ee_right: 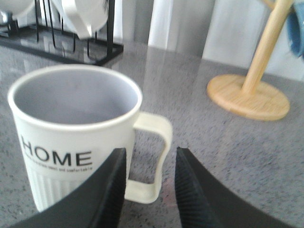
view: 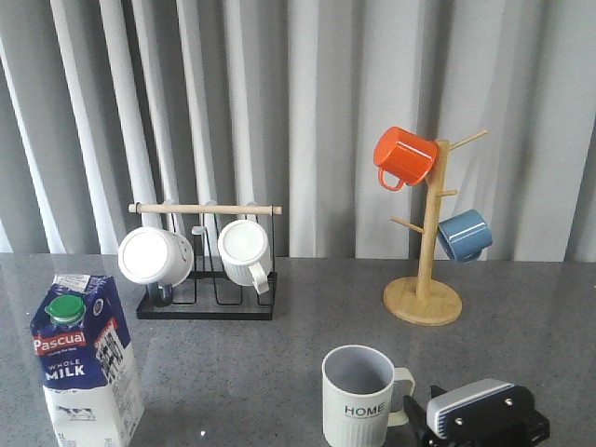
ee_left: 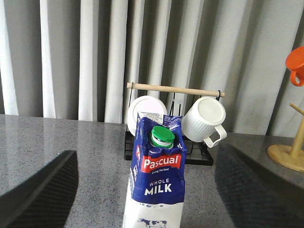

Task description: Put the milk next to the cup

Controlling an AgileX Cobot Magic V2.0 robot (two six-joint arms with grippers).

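Observation:
The milk (view: 82, 363), a blue-and-white carton with a green cap, stands upright at the front left of the table. In the left wrist view the milk (ee_left: 156, 180) is centred ahead of my left gripper (ee_left: 146, 156). That gripper is wide open, with a clear gap on each side of the carton. It is out of the front view. The cup (view: 358, 396), off-white with "HOME" lettering, stands at the front centre. My right gripper (view: 416, 414) is open just right of it. In the right wrist view the gripper (ee_right: 152, 153) has its fingers on either side of the handle of the cup (ee_right: 76, 128).
A black rack with a wooden bar (view: 207, 279) holds white ribbed mugs at the back left. A wooden mug tree (view: 424, 298) with an orange mug (view: 403, 155) and a blue mug (view: 464, 234) stands at the back right. Grey curtains hang behind.

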